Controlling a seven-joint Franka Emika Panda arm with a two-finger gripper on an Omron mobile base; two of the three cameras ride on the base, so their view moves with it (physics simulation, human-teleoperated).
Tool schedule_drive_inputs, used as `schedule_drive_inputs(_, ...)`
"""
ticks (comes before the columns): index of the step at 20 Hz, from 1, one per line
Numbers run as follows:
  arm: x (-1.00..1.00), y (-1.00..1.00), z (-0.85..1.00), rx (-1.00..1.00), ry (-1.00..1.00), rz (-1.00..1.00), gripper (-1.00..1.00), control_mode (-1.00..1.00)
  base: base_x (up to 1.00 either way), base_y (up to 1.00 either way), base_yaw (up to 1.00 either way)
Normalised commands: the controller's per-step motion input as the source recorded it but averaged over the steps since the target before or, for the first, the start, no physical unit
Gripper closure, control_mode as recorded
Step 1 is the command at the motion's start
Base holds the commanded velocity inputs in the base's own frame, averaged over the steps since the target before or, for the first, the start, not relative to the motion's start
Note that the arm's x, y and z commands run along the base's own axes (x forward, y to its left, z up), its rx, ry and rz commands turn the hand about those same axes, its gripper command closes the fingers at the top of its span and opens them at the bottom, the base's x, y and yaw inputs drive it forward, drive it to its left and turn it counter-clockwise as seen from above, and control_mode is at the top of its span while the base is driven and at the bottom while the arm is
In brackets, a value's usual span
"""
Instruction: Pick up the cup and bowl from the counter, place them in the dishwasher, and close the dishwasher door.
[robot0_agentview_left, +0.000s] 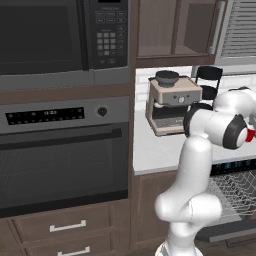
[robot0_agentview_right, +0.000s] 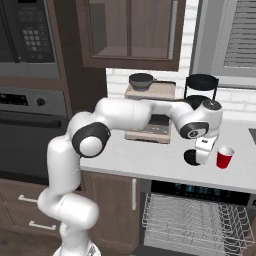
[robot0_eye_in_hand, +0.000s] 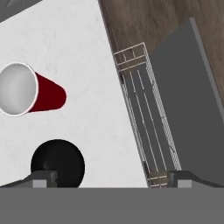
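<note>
With jaws wide and empty, the tool (robot0_agentview_right: 202, 159) hangs over the tabletop (robot0_agentview_right: 150, 160) beside the red cup (robot0_agentview_right: 225, 157); next it must descend around it.

cup (robot0_agentview_left: 249, 135): left base view, mostly hidden behind the arm; a red sliver shows.
bowl (robot0_agentview_right: 190, 157): right base view, partly covered by the gripper (robot0_agentview_right: 202, 154).
dishwasher (robot0_agentview_right: 200, 220): rack cut off by the bottom edge.
dishwasher door (robot0_eye_in_hand: 192, 109): hand view, cut off at right edge.
gripper fingers (robot0_eye_in_hand: 43, 178): tips barely visible at the bottom.
</note>
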Motion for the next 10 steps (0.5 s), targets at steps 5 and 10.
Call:
schedule_drive_inputs(5, 0.19, -0.31, -0.12, 0.00, 0.00, 0.00, -1.00, -1.00, 0.00, 0.00, 0.00)
schedule_drive_inputs(10, 0.19, -0.23, -0.18, 0.00, 0.00, 0.00, -1.00, -1.00, 0.00, 0.00, 0.00)
